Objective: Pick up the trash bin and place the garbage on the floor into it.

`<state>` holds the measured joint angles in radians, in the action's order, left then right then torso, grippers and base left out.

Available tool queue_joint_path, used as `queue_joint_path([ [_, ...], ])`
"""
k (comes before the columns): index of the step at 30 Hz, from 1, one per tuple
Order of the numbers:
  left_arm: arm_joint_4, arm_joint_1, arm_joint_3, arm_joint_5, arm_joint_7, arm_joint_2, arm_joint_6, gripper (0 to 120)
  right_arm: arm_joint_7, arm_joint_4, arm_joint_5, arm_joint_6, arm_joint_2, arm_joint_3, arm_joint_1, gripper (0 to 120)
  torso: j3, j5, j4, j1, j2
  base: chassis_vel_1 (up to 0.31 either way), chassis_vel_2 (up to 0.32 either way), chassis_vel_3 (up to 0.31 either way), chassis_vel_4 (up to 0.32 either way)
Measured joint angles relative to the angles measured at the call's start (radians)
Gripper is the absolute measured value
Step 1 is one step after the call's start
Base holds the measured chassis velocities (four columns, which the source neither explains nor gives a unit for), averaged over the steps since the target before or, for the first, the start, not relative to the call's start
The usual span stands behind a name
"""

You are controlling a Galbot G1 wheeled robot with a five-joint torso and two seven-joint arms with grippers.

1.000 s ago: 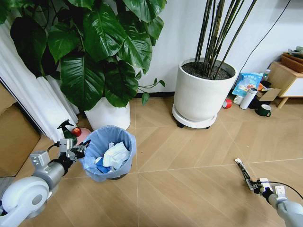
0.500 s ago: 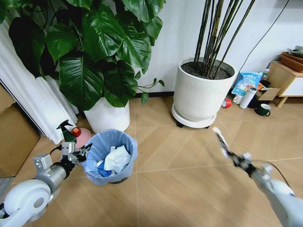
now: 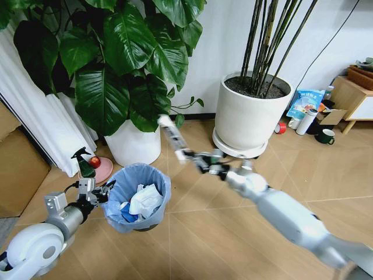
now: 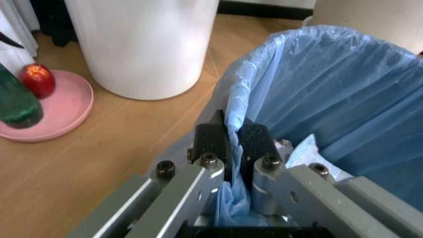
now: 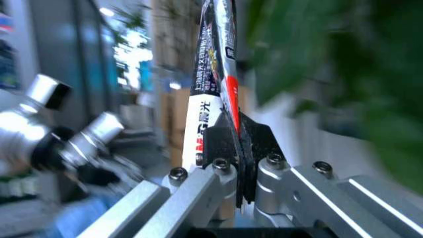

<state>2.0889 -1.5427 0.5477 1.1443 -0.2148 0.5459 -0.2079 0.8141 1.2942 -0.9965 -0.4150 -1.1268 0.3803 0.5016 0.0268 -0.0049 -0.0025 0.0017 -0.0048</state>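
The trash bin (image 3: 137, 201), dark and lined with a light-blue bag, is held up off the floor before the big leafy plant. White tissues (image 3: 145, 198) and blue scraps lie inside it. My left gripper (image 3: 100, 191) is shut on its rim, the fingers (image 4: 211, 141) pinching the folded bag (image 4: 330, 94). My right gripper (image 3: 195, 157) reaches across from the right, shut on a thin black-white strip of garbage (image 3: 172, 135) that sticks up and to the left, a little above and right of the bin. The right wrist view shows the printed strip (image 5: 215, 74) clamped between the fingers (image 5: 258, 141).
A white plant pot (image 3: 133, 144) stands right behind the bin, and a larger one (image 3: 245, 119) sits on a wheeled base at mid-right. A green spray bottle (image 3: 86, 163) rests on a pink dish (image 4: 49, 116) to the left. Cups and packets (image 3: 309, 114) crowd the far right by a wooden cabinet.
My right arm has swung from the lower right across to the left and up, carrying the strip to just above the bin's right side. The left gripper keeps its hold on the rim.
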Motion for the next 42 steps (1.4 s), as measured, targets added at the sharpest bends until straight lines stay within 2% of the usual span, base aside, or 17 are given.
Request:
queue_joint_path([
  [4, 0.0, 0.003, 0.003, 0.005, 0.0, -0.007, 0.0, 0, -0.007, -0.018, -0.006, 0.01, -0.104, 0.101, -0.062, 0, 0.0, -0.0002, 0.0003, 0.0, 0.0, 0.0, 0.0, 0.0, 0.0],
  [8, 0.0, 0.008, 0.004, 0.01, -0.003, -0.008, -0.001, 0, -0.014, -0.024, -0.006, 0.021, -0.116, 0.138, -0.082, 0, 0.0, -0.0003, 0.0001, 0.0, 0.0, 0.0, 0.0, 0.0, 0.0],
  [12, 0.0, 0.013, 0.005, 0.013, -0.005, -0.008, -0.002, 0, -0.015, -0.03, 0.012, 0.03, -0.086, 0.161, -0.085, 0, 0.0, -0.0002, -0.0003, 0.0, 0.0, 0.0, 0.0, 0.0, 0.0],
  [13, 0.0, 0.016, 0.005, 0.014, -0.006, -0.007, -0.002, 0, -0.015, -0.031, 0.017, 0.032, -0.074, 0.164, -0.085, 5, 0.0, -0.0002, -0.0006, 0.0, 0.0, 0.0, 0.0, 0.0, 0.0],
  [15, 0.0, 0.018, 0.005, 0.015, -0.007, -0.007, -0.002, 0, -0.015, -0.031, 0.019, 0.032, -0.069, 0.166, -0.085, 7, 0.0, -0.0002, -0.0006, 0.0, 0.0, 0.0, 0.0, 0.0, 0.0],
  [19, 0.001, 0.026, 0.004, 0.021, -0.013, -0.004, -0.004, 0, -0.011, -0.028, 0.03, 0.04, -0.038, 0.173, -0.085, 29, 0.0, -0.0002, -0.0006, 0.0, 0.0, 0.0, 0.0, 0.0, 0.0],
  [21, 0.001, 0.028, 0.004, 0.022, -0.014, -0.004, -0.004, 0, -0.008, -0.027, 0.032, 0.041, -0.033, 0.174, -0.085, 30, 0.0, -0.0002, -0.0005, 0.0, 0.0, 0.0, 0.0, 0.0, 0.0],
  [23, 0.001, 0.032, 0.005, 0.026, -0.017, -0.006, -0.005, 0, -0.003, -0.017, 0.039, 0.047, -0.005, 0.176, -0.086, 43, 0.0, 0.0, -0.0002, 0.0, 0.0, 0.0, 0.0, 0.0, 0.0],
  [28, 0.001, 0.032, 0.008, 0.028, -0.019, -0.005, -0.005, 0, -0.003, -0.009, 0.041, 0.047, 0.007, 0.173, -0.083, 56, 0.0, 0.0001, 0.0001, 0.0, 0.0, 0.0, 0.0, 0.0, 0.0],
  [30, 0.002, 0.027, 0.015, 0.028, -0.02, -0.001, -0.005, 0, -0.013, -0.006, 0.044, 0.045, 0.02, 0.147, -0.061, 65, 0.0, 0.0002, 0.0002, 0.0, 0.0, 0.0, 0.0, 0.0, 0.0],
  [33, -0.002, 0.018, 0.029, 0.024, -0.02, 0.013, -0.005, 0, -0.034, -0.014, 0.053, 0.04, 0.058, 0.037, -0.004, 80, 0.0, 0.0004, 0.0001, 0.0, 0.0, 0.0, 0.0, 0.0, 0.0],
  [34, -0.002, 0.018, 0.029, 0.024, -0.02, 0.013, -0.005, 0, -0.034, -0.014, 0.053, 0.04, 0.058, 0.037, -0.004, 80, 0.0, 0.0004, 0.0001, 0.0, 0.0, 0.0, 0.0, 0.0, 0.0],
  [37, -0.011, 0.018, 0.038, 0.018, -0.018, 0.03, -0.005, 0, -0.062, -0.009, 0.061, 0.029, 0.112, -0.038, 0.05, 93, 0.0, 0.0006, -0.0002, 0.0, 0.0, 0.0, 0.0, 0.0, 0.0],
  [38, -0.011, 0.018, 0.038, 0.018, -0.018, 0.03, -0.005, 0, -0.062, -0.009, 0.061, 0.029, 0.112, -0.038, 0.05, 93, 0.0, 0.0006, -0.0002, 0.0, 0.0, 0.0, 0.0, 0.0, 0.0],
  [40, -0.018, 0.017, 0.046, 0.01, -0.016, 0.044, -0.003, 0, -0.115, 0.007, 0.082, 0.022, 0.142, -0.098, 0.092, 98, 0.0, 0.0002, -0.0001, 0.0, 0.0, 0.0, 0.0, 0.0, 0.0],
  [41, -0.025, 0.009, 0.056, 0.002, -0.014, 0.061, -0.001, 0, -0.19, 0.017, 0.11, 0.007, 0.164, -0.177, 0.148, 100, 0.0, 0.0004, -0.0002, 0.0, 0.0, 0.0, 0.0, 0.0, 0.0],
  [42, -0.025, 0.009, 0.056, 0.002, -0.014, 0.061, -0.001, 0, -0.19, 0.017, 0.11, 0.007, 0.164, -0.177, 0.148, 100, 0.0, 0.0004, -0.0002, 0.0, 0.0, 0.0, 0.0, 0.0, 0.0],
])
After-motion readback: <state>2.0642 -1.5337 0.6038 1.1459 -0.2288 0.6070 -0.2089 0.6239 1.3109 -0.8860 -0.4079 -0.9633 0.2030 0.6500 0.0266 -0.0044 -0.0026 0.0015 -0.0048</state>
